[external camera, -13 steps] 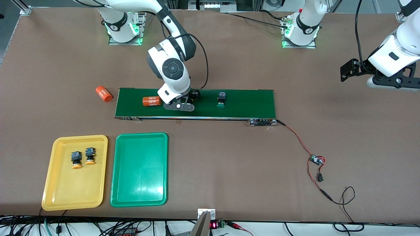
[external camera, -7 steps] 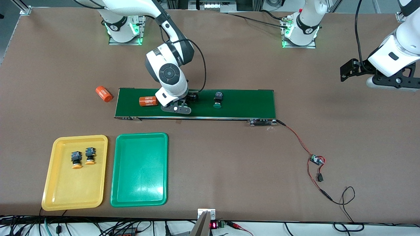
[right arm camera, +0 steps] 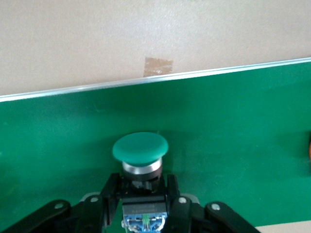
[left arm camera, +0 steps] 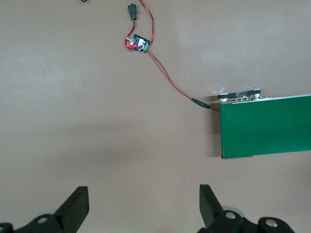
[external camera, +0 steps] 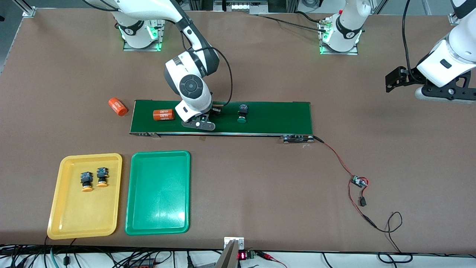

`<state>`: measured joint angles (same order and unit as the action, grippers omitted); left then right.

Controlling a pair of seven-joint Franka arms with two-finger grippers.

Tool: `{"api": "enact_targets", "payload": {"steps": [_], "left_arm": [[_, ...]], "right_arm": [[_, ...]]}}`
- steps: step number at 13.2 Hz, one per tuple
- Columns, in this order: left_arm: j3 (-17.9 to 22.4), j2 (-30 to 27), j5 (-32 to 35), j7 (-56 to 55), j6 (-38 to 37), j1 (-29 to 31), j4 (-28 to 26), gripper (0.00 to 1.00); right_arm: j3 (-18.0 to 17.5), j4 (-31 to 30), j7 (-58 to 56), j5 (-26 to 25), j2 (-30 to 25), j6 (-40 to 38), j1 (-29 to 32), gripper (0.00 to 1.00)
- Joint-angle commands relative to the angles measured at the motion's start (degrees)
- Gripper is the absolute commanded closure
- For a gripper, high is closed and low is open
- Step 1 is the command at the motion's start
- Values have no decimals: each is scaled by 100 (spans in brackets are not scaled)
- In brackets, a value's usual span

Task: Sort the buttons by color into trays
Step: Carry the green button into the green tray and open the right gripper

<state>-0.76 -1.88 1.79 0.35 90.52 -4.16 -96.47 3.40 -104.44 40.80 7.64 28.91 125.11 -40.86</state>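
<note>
Right gripper (right arm camera: 144,204) is sitting low on the conveyor belt (external camera: 275,117), closed on a green button (right arm camera: 140,150); the fingers (right arm camera: 108,194) are clamping the button's dark body on both sides, green cap sticking out past them. In the front view this held button is hidden under the right arm's wrist, and the right gripper (external camera: 202,121) is showing near the belt's edge nearer the camera.

A second green button (external camera: 242,113) is lying loose on the belt, beside the right gripper toward the left arm's end. An orange cylinder (external camera: 163,114) with white print is lying on the belt on the gripper's other flank, near the belt's end at the right arm's end of the desk. Another orange cylinder (external camera: 118,107) is lying on the desk (external camera: 260,193) just off that belt end.

Yellow tray (external camera: 67,219) is sitting near the desk's camera-side edge at the right arm's end, holding two yellow buttons (external camera: 93,179) side by side. Green tray (external camera: 158,219) is sitting just beside it, nothing in it.

Left gripper (left arm camera: 143,206) is waiting in the air over bare desk at the left arm's end, jaws wide apart, holding nothing. A red-black wire with a small circuit board (external camera: 359,181) is trailing from the belt's end.
</note>
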Motion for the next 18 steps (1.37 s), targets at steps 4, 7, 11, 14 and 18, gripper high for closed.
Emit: {"api": "enact_targets", "payload": {"steps": [4, 7, 11, 14, 18], "left_arm": [[5, -40, 102, 79, -123, -50, 76, 0], [5, -40, 102, 79, -123, -50, 76, 0], [5, -40, 102, 79, -123, -50, 76, 0], [5, -40, 102, 79, -123, -50, 76, 0], [5, -40, 102, 79, -123, -50, 76, 0]], "right_arm": [[-24, 599, -509, -35, -9, 14, 595, 94], [-15, 1038, -1606, -647, 333, 92, 1315, 94], [-15, 1786, -2671, -747, 1027, 495, 1922, 94], [-15, 2015, -3314, -756, 1476, 1242, 2204, 94], [-15, 2051, -3876, -747, 1872, 1788, 2486, 93]]}}
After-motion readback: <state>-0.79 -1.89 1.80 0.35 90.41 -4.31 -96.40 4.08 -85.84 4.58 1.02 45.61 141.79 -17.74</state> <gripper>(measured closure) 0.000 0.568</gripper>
